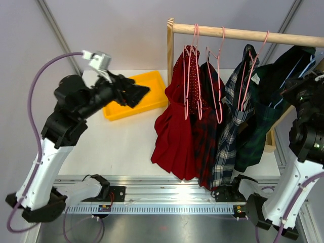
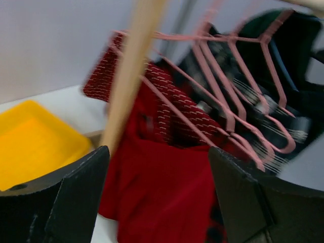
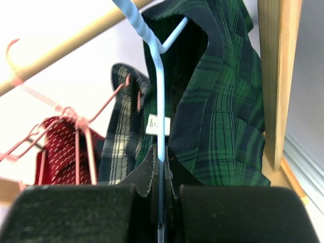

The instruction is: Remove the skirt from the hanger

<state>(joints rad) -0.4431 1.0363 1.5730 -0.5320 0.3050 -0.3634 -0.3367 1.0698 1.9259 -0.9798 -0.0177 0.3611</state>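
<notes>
A green plaid skirt [image 1: 266, 109] hangs on a light blue hanger [image 3: 160, 101] at the right end of the wooden rail [image 1: 243, 34]. My right gripper [image 3: 161, 162] is shut on the blue hanger's wire below its hook, with the green skirt [image 3: 223, 111] draped just behind it. In the top view the right gripper [image 1: 299, 85] is pressed against that skirt. My left gripper [image 1: 135, 94] is open and empty in the air left of the rack. In the left wrist view it [image 2: 159, 195] faces the red skirt [image 2: 162, 187] without touching it.
Pink hangers [image 1: 191, 66] carry a red skirt [image 1: 174, 126], a dark red plaid one [image 1: 205, 136] and a navy-white plaid one [image 1: 230, 131]. A yellow tray [image 1: 152, 86] sits at the table's back left. Wooden rack posts stand at the left end [image 2: 131, 71] and the right end [image 3: 278, 76].
</notes>
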